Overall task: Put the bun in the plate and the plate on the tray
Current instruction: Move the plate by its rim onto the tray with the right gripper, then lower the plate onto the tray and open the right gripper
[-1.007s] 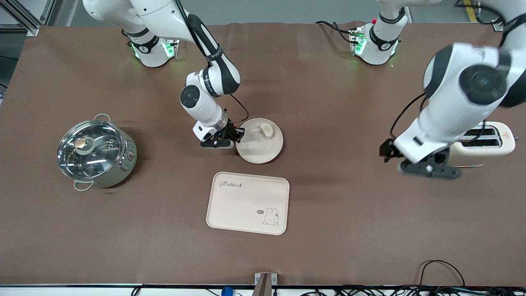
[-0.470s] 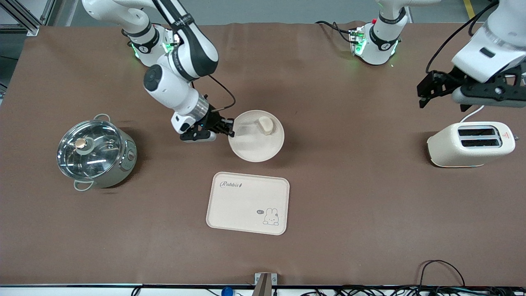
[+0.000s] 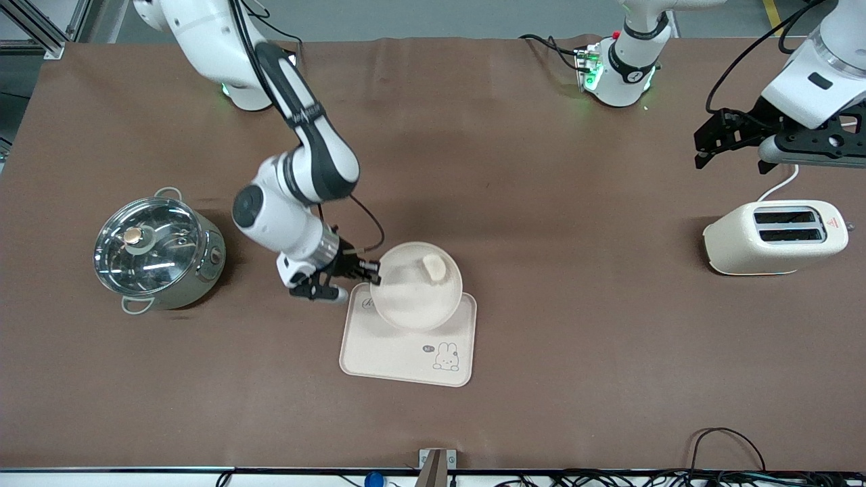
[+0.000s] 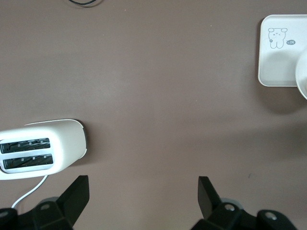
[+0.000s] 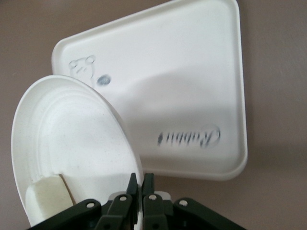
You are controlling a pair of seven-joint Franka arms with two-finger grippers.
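Observation:
My right gripper (image 3: 371, 272) is shut on the rim of the round cream plate (image 3: 413, 297) and holds it in the air over the tray (image 3: 399, 355), above the part with the "Rabbit" word. The bun (image 3: 434, 268) lies in the plate. In the right wrist view the gripper (image 5: 142, 183) pinches the plate's rim (image 5: 72, 134), the bun (image 5: 48, 199) sits in the plate, and the tray (image 5: 192, 96) lies below. My left gripper (image 3: 703, 145) is open and empty, up over the table near the toaster; its wrist view (image 4: 144, 189) shows bare table between the fingers.
A cream toaster (image 3: 778, 237) stands at the left arm's end of the table, also in the left wrist view (image 4: 41, 148). A steel pot with a glass lid (image 3: 157, 250) stands at the right arm's end. The tray's corner shows in the left wrist view (image 4: 278, 52).
My right gripper has carried the plate with the bun off the table and toward the front camera, to over the tray. My left arm rose away from the toaster, then held still.

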